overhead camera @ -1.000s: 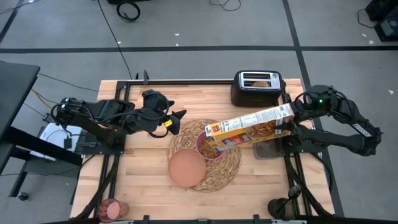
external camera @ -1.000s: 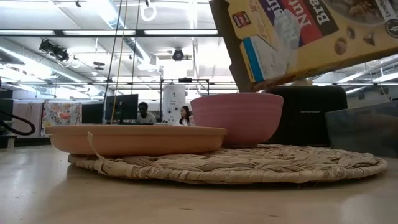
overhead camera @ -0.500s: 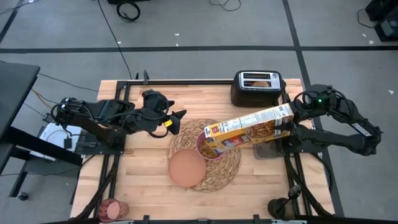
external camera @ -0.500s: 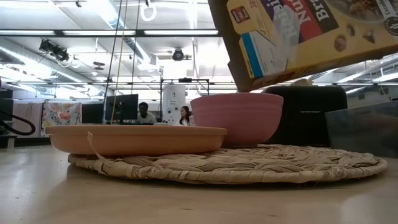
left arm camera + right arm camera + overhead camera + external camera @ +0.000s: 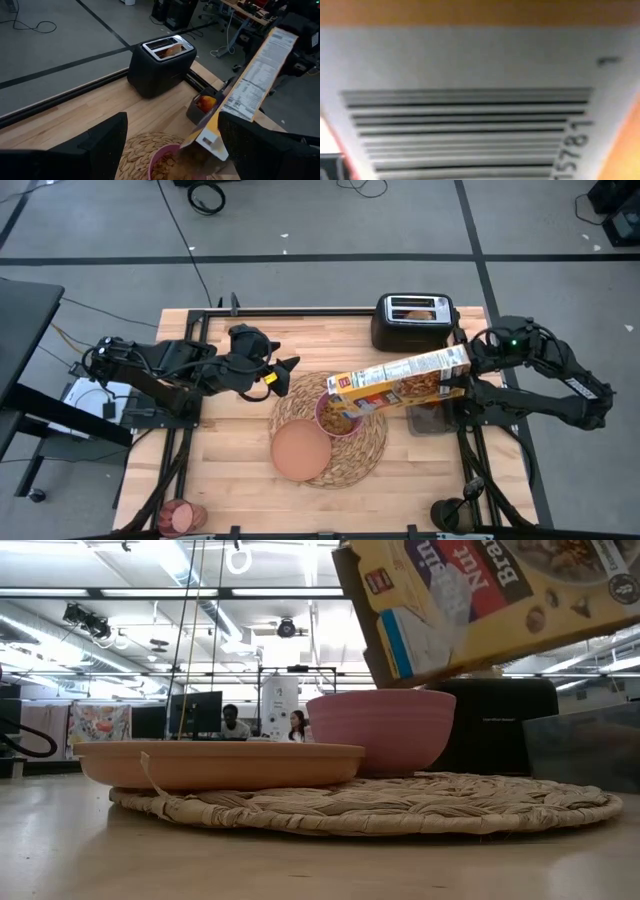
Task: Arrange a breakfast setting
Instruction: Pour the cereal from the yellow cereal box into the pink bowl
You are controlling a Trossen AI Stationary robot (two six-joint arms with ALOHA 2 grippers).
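A yellow cereal box (image 5: 400, 382) hangs tilted over the small pink bowl (image 5: 337, 418), which holds cereal and stands on the round woven placemat (image 5: 365, 450). The tan-brown plate (image 5: 298, 450) lies on the mat's near left part. My right gripper (image 5: 468, 375) is shut on the box. My left gripper (image 5: 285, 370) hovers open just left of the mat. A toast slice (image 5: 172, 49) stands in the black toaster (image 5: 413, 320). The red apple (image 5: 206, 103) lies in a grey bin (image 5: 432, 418). The pinkish-red tumbler (image 5: 178, 518) stands at the near left corner. The spoon stands in the dark cup at the near right corner. My right gripper holds the cereal box by its bottom end (image 5: 460, 366), coming level from the table's right side. The box's barcode panel (image 5: 470, 125) fills the right wrist view and hides the fingers. The box is lifted clear, its open top end (image 5: 385, 650) tilted down over the bowl.
The toaster stands at the far edge, right of centre. The grey bin sits right of the mat, under the box's held end. Bare wood shows at the near left and between my left arm and the mat. People sit in the room beyond the table.
My right gripper has rolled the cereal box about its long axis, so less of its front face shows from above. The box's open end has shifted a little toward the far edge and still hangs over the bowl.
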